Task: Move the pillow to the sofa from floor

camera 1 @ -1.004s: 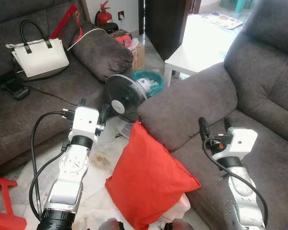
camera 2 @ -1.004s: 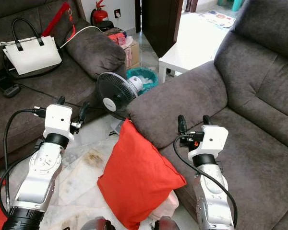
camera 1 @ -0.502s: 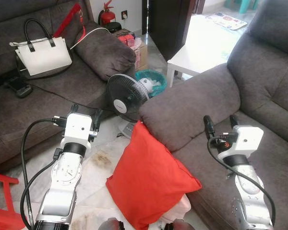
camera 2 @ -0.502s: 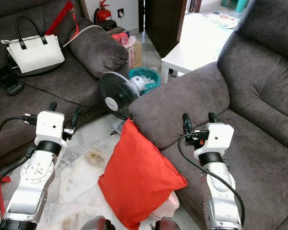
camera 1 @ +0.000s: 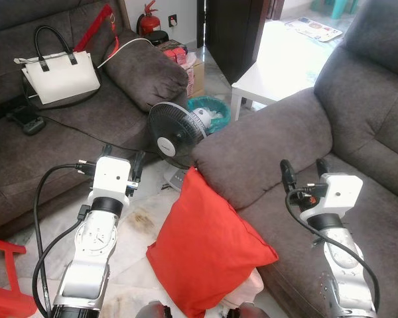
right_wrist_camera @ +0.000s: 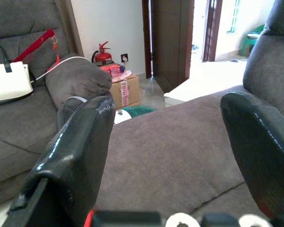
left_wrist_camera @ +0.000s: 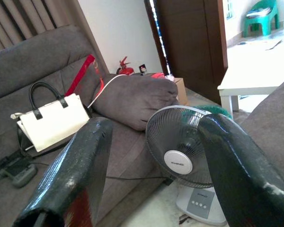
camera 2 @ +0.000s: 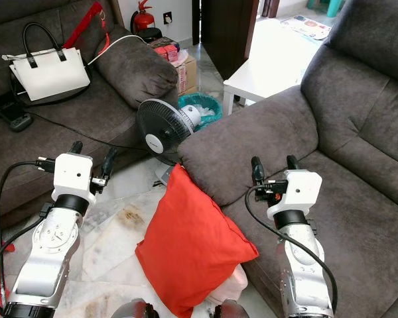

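The left tool point(camera 1: 123, 159), its two black fingers spread and holding nothing, hovers above the floor point(camera 1: 136, 225) just left of a red pillow point(camera 1: 209, 248); the right tool point(camera 1: 302, 173), fingers likewise spread and empty, hangs over the seat of the grey sofa point(camera 1: 358, 126) on the pillow's other side. Between them the pillow stands on edge on the floor, propped against the front of the sofa below its armrest point(camera 1: 259, 152), its upper corner reaching up to the armrest's underside. Something pale shows under its lower edge. Behind it a black fan point(camera 1: 174, 134) sits on the floor, close to the pillow's top corner. A second sofa point(camera 1: 66, 132) on the left carries a white handbag point(camera 1: 58, 71), and a white desk point(camera 1: 278, 76) stands beyond the armrest. The pillow looks light, soft and plump, likely to sag and fold if pinched at one corner; a two-sided hold on its left and right edges, squeezing the filling, appears the surest grip, with care needed to avoid the fan.
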### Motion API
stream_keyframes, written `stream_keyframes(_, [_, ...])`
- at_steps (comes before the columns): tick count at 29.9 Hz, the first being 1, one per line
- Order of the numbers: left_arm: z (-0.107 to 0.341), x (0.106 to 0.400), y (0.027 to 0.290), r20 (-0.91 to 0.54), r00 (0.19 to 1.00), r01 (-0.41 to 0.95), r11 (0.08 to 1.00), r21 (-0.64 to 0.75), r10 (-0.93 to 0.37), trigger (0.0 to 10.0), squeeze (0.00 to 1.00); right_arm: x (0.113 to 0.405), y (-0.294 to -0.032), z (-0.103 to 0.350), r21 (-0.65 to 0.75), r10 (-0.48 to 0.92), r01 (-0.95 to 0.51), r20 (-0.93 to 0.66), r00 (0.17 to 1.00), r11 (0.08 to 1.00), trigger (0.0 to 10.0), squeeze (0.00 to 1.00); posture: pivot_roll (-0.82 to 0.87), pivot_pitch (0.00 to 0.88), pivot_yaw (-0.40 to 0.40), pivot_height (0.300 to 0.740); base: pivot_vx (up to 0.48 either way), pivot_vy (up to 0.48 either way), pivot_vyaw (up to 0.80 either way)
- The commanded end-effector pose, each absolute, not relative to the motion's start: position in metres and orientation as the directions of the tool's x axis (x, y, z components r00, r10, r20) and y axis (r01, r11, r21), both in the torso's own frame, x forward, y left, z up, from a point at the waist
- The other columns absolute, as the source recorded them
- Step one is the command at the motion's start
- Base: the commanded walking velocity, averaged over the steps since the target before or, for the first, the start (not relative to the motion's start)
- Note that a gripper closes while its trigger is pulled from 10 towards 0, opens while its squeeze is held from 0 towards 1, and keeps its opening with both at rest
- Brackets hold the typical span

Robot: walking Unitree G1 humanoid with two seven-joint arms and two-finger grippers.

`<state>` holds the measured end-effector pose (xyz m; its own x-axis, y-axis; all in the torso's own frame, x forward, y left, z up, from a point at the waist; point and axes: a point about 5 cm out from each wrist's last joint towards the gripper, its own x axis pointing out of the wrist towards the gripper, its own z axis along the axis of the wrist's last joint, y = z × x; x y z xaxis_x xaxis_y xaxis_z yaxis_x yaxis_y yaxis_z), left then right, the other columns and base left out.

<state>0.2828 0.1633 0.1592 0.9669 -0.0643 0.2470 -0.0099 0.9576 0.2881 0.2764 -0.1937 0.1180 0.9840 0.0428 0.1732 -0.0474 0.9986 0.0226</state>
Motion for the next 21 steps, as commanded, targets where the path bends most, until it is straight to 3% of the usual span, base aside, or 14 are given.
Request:
stream_keyframes(1, [0.1605, 0.2836, 0.1619, 0.249, 0.966, -0.004, 0.956, 0.294, -0.072, 10.0, 0.00, 0.2754, -0.1932, 0.1156, 0.024, 0.046, -0.050, 0.169, 0.985, 0.998, 10.0, 0.00, 0.07, 0.099, 0.026, 0.686, 0.000, 0.000, 0.00])
stream_keyframes(10, [0.1606, 0.2841, 0.1551, 0.252, 0.964, 0.015, 0.959, 0.284, -0.089, 10.0, 0.00, 0.2766, -0.1930, 0.1133, 0.016, 0.053, -0.056, 0.142, 0.988, 0.998, 10.0, 0.00, 0.06, 0.091, 0.022, 0.686, 0.000, 0.000, 0.00])
stream_keyframes(18, [0.1599, 0.2843, 0.1536, 0.249, 0.964, 0.020, 0.959, 0.282, -0.093, 10.0, 0.00, 0.2787, -0.1882, 0.1117, 0.003, 0.072, -0.073, 0.130, 0.989, 0.997, 10.0, 0.00, 0.07, 0.101, 0.016, 0.629, 0.000, 0.000, 0.00])
stream_keyframes(21, [0.1597, 0.2842, 0.1530, 0.248, 0.964, 0.021, 0.959, 0.281, -0.094, 10.0, 0.00, 0.2781, -0.1888, 0.1107, 0.001, 0.069, -0.069, 0.128, 0.989, 0.998, 10.0, 0.00, 0.06, 0.104, 0.015, 0.629, 0.000, 0.000, 0.00])
